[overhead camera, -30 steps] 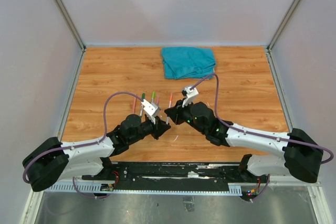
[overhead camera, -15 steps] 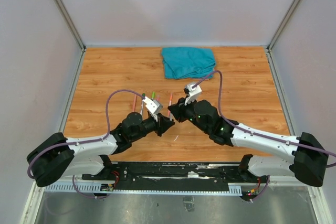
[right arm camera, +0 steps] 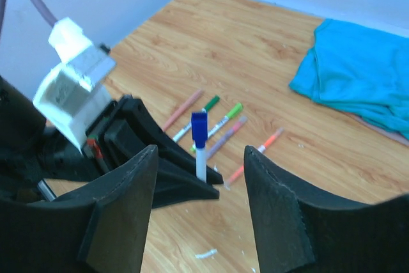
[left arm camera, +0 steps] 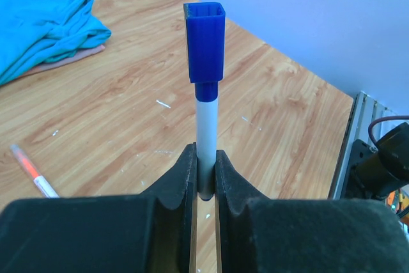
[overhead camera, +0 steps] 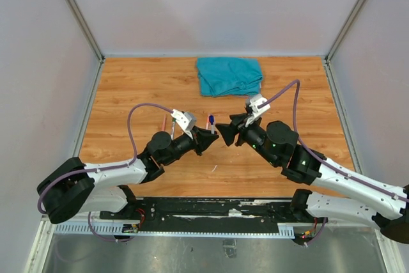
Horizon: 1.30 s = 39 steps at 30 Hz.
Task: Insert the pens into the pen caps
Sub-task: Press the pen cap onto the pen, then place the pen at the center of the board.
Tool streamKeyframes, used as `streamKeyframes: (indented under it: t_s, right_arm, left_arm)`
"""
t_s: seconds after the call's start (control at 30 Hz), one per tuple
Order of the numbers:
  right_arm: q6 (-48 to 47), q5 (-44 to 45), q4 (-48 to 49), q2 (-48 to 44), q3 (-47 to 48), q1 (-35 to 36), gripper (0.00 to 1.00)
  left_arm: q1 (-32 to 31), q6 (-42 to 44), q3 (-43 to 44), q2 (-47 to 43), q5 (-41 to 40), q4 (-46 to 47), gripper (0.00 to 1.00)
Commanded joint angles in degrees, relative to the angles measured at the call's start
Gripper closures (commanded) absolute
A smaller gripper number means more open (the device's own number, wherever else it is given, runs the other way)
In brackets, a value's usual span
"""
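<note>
My left gripper [left arm camera: 206, 158] is shut on the pale barrel of a blue pen [left arm camera: 206, 116], which stands upright out of the jaws with a blue pen cap [left arm camera: 206, 41] on its tip. In the top view the capped pen [overhead camera: 211, 121] sits between both grippers at mid-table. My right gripper [right arm camera: 200, 158] is open, its fingers [right arm camera: 128, 202] wide apart and clear of the pen [right arm camera: 201, 161], a little to its right [overhead camera: 225, 133]. Several more pens lie on the wood behind: pink [right arm camera: 182, 110], green [right arm camera: 199, 115], light green [right arm camera: 222, 121], purple [right arm camera: 227, 135] and orange [right arm camera: 257, 153].
A folded teal cloth [overhead camera: 230, 75] lies at the back centre of the wooden table [overhead camera: 300, 94]. A small white scrap [overhead camera: 214, 169] lies near the front. Grey walls close in the table on three sides.
The right gripper opened and drew back to the right, leaving the blue cap on the pen. The left gripper carried the pen slightly right and stayed shut on it.
</note>
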Motion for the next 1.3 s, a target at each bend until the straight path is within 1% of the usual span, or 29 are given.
streamKeyframes:
  t_s: [0.0,0.13,0.27,0.33,0.43,0.5,0.77,0.9,1.13,1.27]
  right_arm:
    - [-2.4,2.02,-2.96,-3.19,-5.86,0.8,0.43]
    - [-0.72,0.72,-2.43,-3.52,-9.24,0.69,0.46]
    - [2.11,-1.67,0.04,-0.73,-9.28,-1.05,0.51]
    - [5.15,-7.36,2.61,0.52,-9.71,-4.61,0.53]
    - [9.76,-17.59,10.15,1.3,-12.03,-10.2,0.56]
    - [10.64,-20.42,14.12,1.48,-13.22,-11.71,0.58]
    - [9.57,-24.53,17.97,3.99,-13.13,-12.18,0.64]
    - [9.51,-24.14,18.7,4.88,-13.04,-12.18,0.7]
    - [8.48,-23.14,18.59,6.99,-12.02,-12.14,0.71]
    - [8.13,-23.03,18.83,8.58,-11.71,-12.16,0.75]
  left_arm:
    - [0.33,0.26,2.03,1.15,-0.52,2.07,1.0]
    - [0.3,0.21,2.12,1.38,-0.27,2.17,1.0]
    - [0.28,0.21,2.05,1.21,-0.04,2.26,0.99]
    - [0.27,0.22,2.09,1.29,-0.09,2.26,0.99]
    - [0.29,0.21,2.06,1.3,-0.18,2.13,0.99]
    - [0.29,0.21,2.06,1.34,-0.19,2.09,1.0]
    - [0.27,0.21,2.17,1.45,-0.05,1.99,0.99]
    - [0.28,0.23,2.23,1.39,0.03,1.99,1.0]
    - [0.27,0.3,2.08,1.3,0.11,2.08,1.0]
    - [0.27,0.38,2.07,1.3,0.01,2.08,1.0]
